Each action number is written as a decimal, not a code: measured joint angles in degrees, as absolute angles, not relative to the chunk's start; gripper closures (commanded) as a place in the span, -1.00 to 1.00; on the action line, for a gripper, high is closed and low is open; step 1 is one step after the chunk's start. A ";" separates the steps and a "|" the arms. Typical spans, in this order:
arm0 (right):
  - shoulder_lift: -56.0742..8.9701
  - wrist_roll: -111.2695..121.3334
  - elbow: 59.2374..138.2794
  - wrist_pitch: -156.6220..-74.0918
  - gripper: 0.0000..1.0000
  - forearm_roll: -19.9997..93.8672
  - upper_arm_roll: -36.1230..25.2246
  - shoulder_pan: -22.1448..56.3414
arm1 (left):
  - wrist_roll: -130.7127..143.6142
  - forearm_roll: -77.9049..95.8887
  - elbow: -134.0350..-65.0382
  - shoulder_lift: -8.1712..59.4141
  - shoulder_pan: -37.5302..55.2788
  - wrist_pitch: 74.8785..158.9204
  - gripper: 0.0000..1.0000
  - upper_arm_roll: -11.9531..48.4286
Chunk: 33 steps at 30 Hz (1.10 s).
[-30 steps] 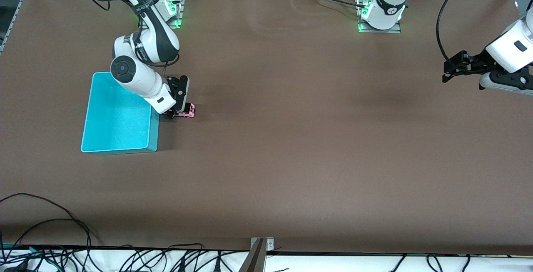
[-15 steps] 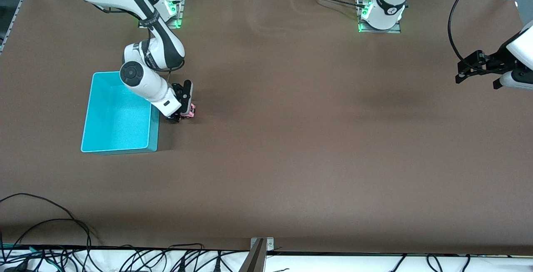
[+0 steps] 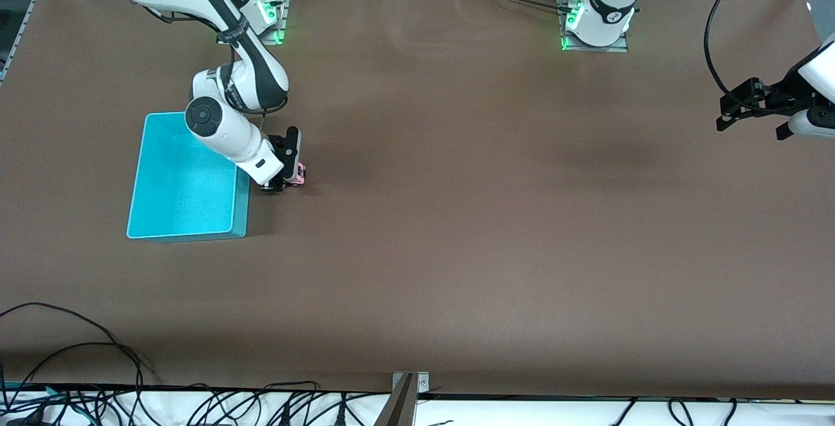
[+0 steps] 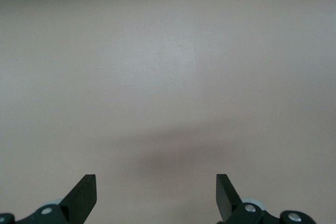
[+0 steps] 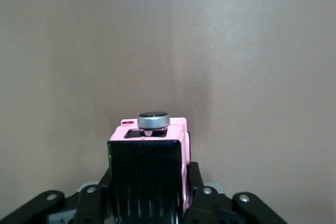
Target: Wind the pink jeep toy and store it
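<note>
The right gripper (image 3: 289, 175) is clenched on the pink jeep toy (image 3: 299, 175); in the right wrist view the two black fingers (image 5: 197, 187) press the pink body (image 5: 149, 150) from both sides, with its black roof panel toward the camera and a small grey round part at its end. The jeep is low over the brown table (image 3: 456, 217), just beside the turquoise bin (image 3: 186, 178), on the side toward the left arm's end; I cannot tell if its wheels touch the table. The bin therefore lies from the gripper toward the right arm's end of the table, very near; a short carry over its wall would probably store the toy. The left gripper (image 3: 734, 109) is released, its fingers (image 4: 84, 195) spread over bare table, well apart at the left arm's end; this arm waits.
</note>
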<state>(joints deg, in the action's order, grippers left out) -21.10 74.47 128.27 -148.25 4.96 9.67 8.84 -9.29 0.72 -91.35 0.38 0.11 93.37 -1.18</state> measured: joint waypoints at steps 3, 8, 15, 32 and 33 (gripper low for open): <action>-20.40 74.48 125.83 -143.95 0.62 4.96 9.67 8.84 | -9.28 0.72 -90.89 0.43 0.11 93.36 -1.00 -1.18; -19.25 74.48 119.97 -134.30 0.61 4.96 9.65 8.79 | -9.27 0.72 -90.78 0.46 0.11 93.36 -1.00 -1.18; -18.13 74.50 110.15 -119.07 0.58 4.96 7.87 8.44 | -9.27 0.72 -90.64 0.51 0.11 93.36 -1.00 -1.18; -14.96 87.89 98.39 -92.83 0.58 5.07 -4.78 7.37 | -9.27 0.72 -90.32 0.51 0.09 93.33 -1.00 -1.26; -14.92 89.40 98.73 -92.66 0.58 5.25 -5.57 7.33 | -9.27 0.72 -90.32 0.51 0.09 93.33 -1.00 -1.26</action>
<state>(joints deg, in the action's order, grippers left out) -14.92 89.40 98.73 -92.66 5.25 -5.57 7.33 -9.27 0.72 -90.32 0.51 0.09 93.33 -1.26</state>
